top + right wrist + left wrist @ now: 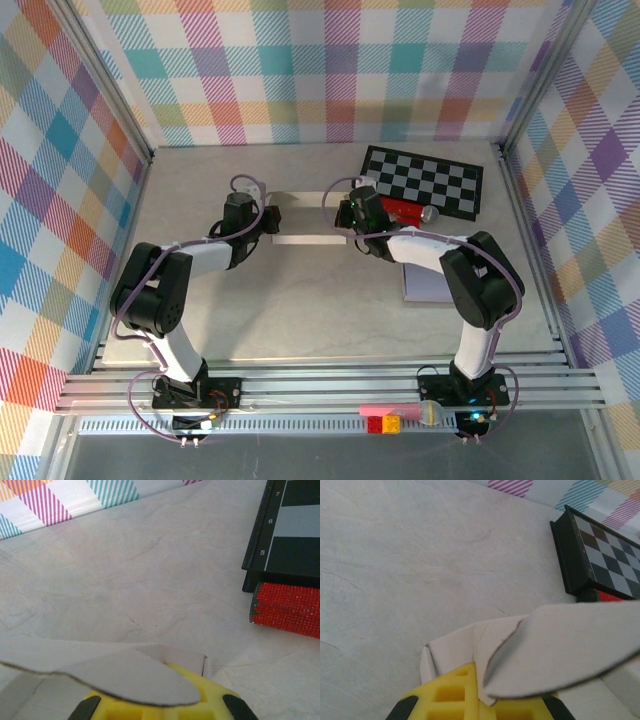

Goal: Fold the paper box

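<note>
Top view first: the paper box [305, 225] sits just above the middle of the frame, its long axis running left to right across the table [300, 310]. There's an arm at each end. The left gripper [268, 218] is right up against the box's left end and the right gripper [352, 212] against its right end, so neither arm is the nearer one. They bracket it evenly.

Both sets of jaws are closed down narrow and, as far as the wrist views show, each is nipping a thin cardboard wall. In the left wrist view a loose flap [570, 645] hangs across the lower right, above the yellow fingers [455, 695]. In the right wrist view another flap [125, 675] droops over the lower middle of the frame.

That is the hinge of the next move, by this reading: the box lies straight between the two tools, so any fold has to work along that left-to-right line. The chessboard [425, 180] and the red roller [400, 210] crowd the right gripper's upper-right side, and that is the side to watch.
</note>
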